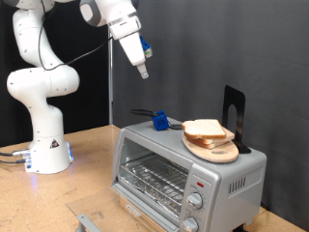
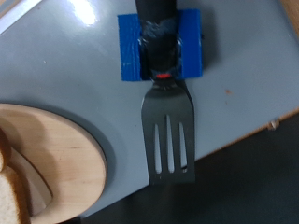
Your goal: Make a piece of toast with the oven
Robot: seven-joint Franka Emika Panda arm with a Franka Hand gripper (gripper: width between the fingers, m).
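The silver toaster oven (image 1: 183, 172) stands on the wooden table at the exterior view's lower right, with its wire rack showing through the front and two knobs at its right. Slices of pale bread (image 1: 207, 130) are stacked on a round wooden board (image 1: 218, 151) on the oven's top. In the wrist view the bread (image 2: 13, 191) shows at the edge, on the board (image 2: 58, 159). My gripper (image 1: 142, 68) hangs high in the air above the oven's top, over the blue-handled spatula (image 1: 155, 121), apart from everything. Nothing shows between its fingers. The fingers do not show in the wrist view.
The spatula (image 2: 166, 126) has a black slotted blade and a blue block around its handle, and lies on the oven's grey top (image 2: 243, 84) beside the board. A black upright stand (image 1: 235, 114) rises behind the bread. The oven's glass door hangs open at its front.
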